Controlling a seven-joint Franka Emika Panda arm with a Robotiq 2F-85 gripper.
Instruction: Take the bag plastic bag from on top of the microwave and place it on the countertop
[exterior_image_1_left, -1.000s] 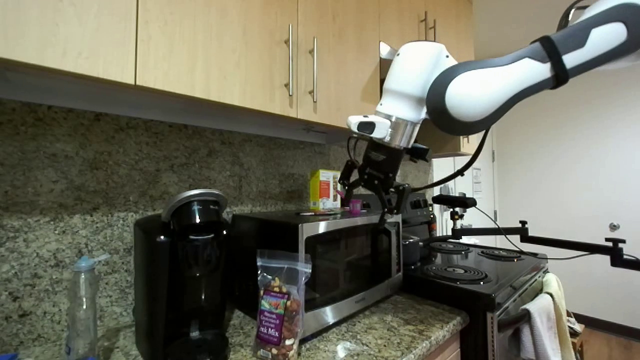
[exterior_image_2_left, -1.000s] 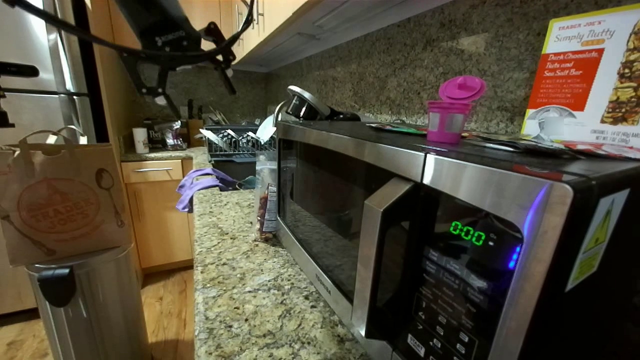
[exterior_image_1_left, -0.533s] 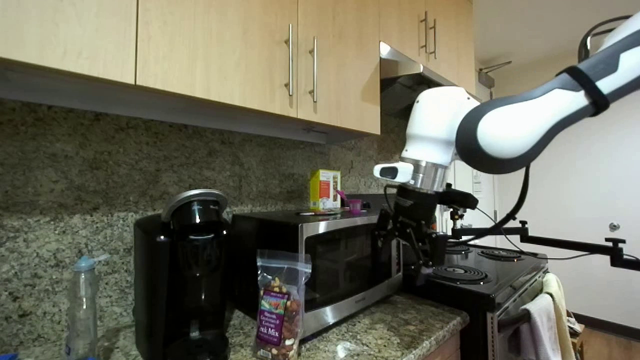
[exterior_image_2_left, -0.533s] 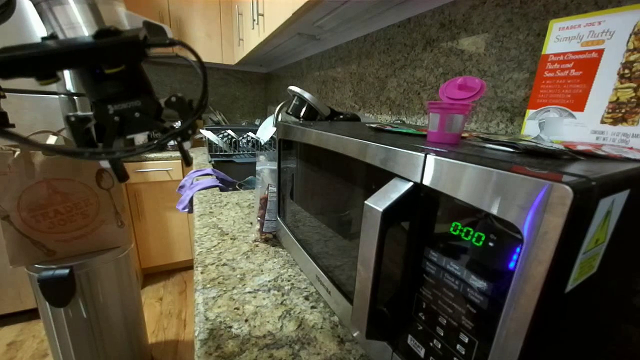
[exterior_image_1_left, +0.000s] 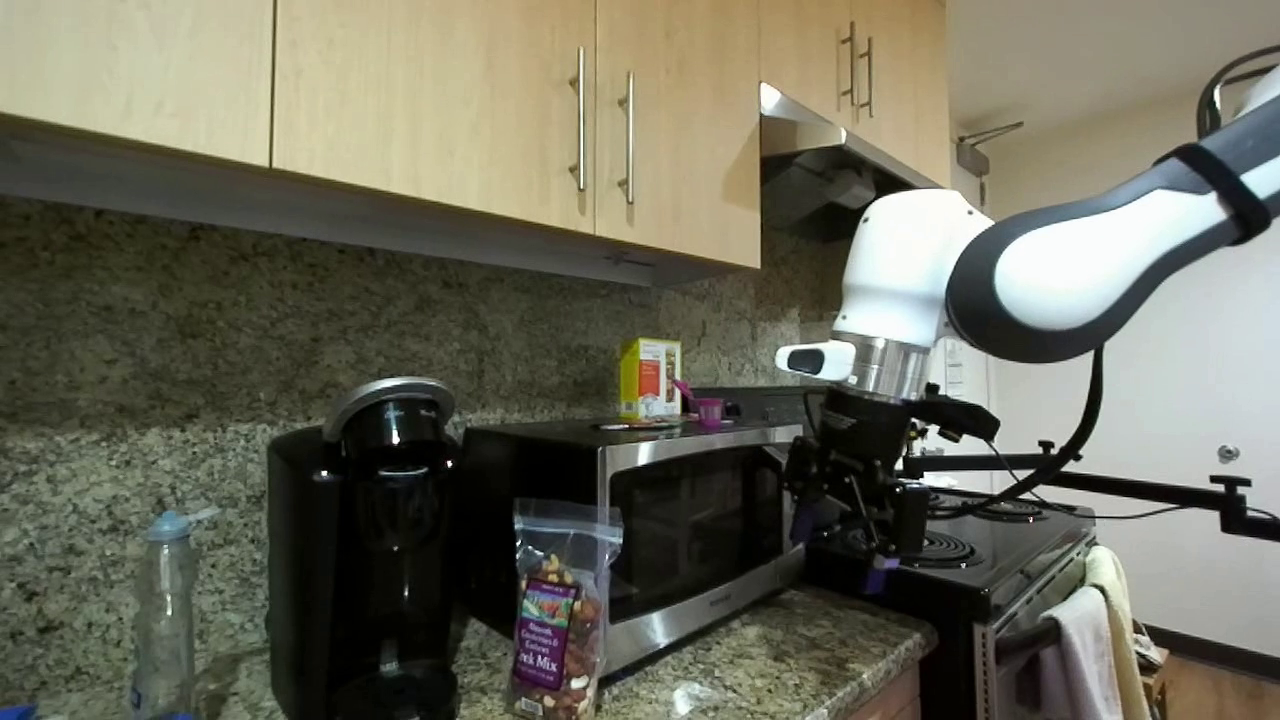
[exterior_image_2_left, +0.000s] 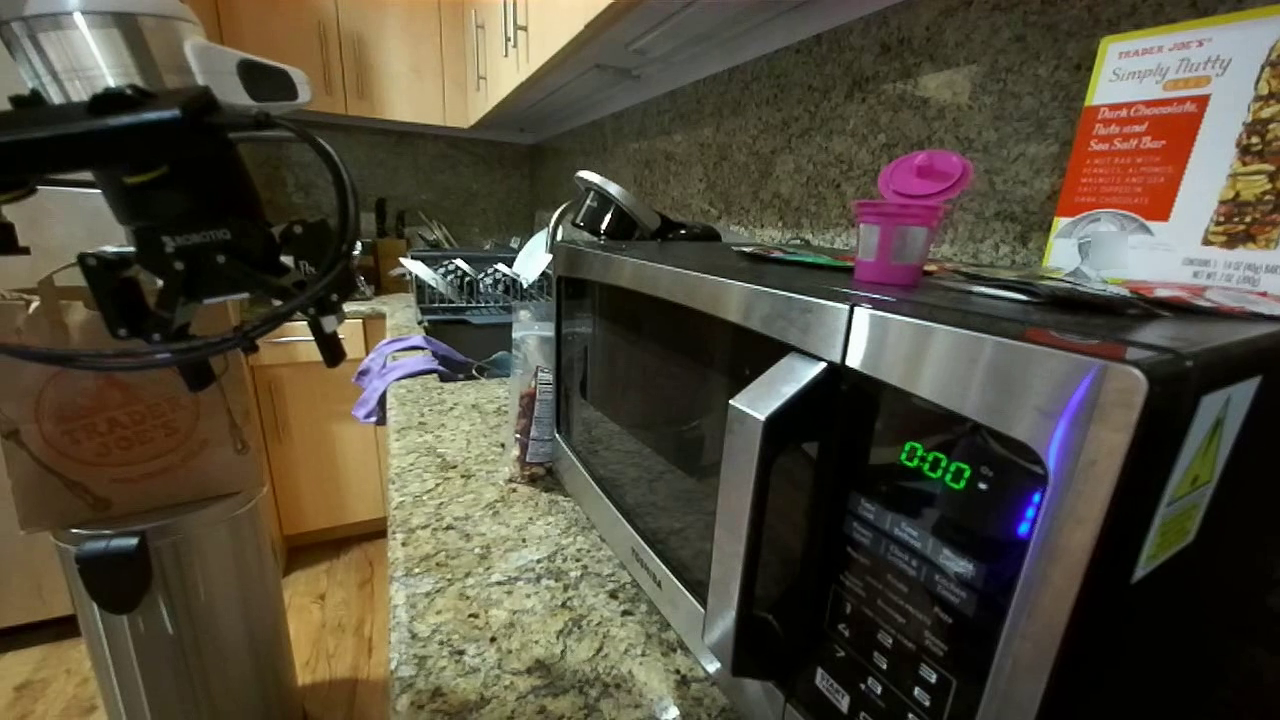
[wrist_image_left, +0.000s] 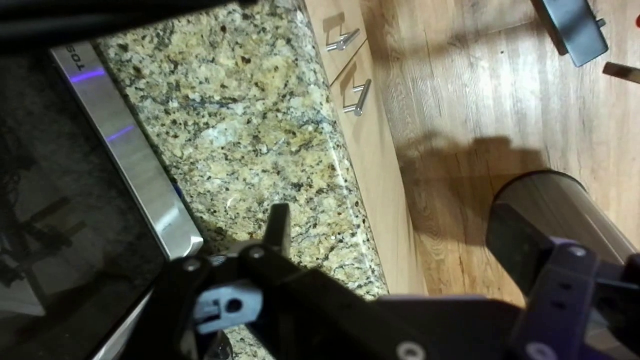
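Note:
The plastic bag (exterior_image_1_left: 560, 625), a clear snack pouch with a purple label and nuts, stands upright on the countertop (exterior_image_1_left: 770, 650) at the front of the microwave, near the coffee maker. Its edge also shows in an exterior view (exterior_image_2_left: 533, 420); it is out of the wrist view. The silver and dark microwave (exterior_image_1_left: 690, 545) is in both exterior views, and its front (wrist_image_left: 140, 170) is in the wrist view. My gripper (exterior_image_1_left: 842, 552) is open and empty beyond the microwave's right end, above the counter level. In the wrist view the gripper (wrist_image_left: 395, 232) has wide-apart fingers over the counter edge.
A black coffee maker (exterior_image_1_left: 365, 560) and a clear bottle (exterior_image_1_left: 165, 625) stand left of the microwave. A yellow carton (exterior_image_1_left: 650, 378) and a pink cup (exterior_image_2_left: 895, 240) are on top of it. The stove (exterior_image_1_left: 950, 560) is at right. A paper bag sits on a trash can (exterior_image_2_left: 180, 620).
The arm has moved down and to the right in an exterior view, from above the microwave's right end to beside it, lower down. The gripper stays open. The plastic bag has not moved.

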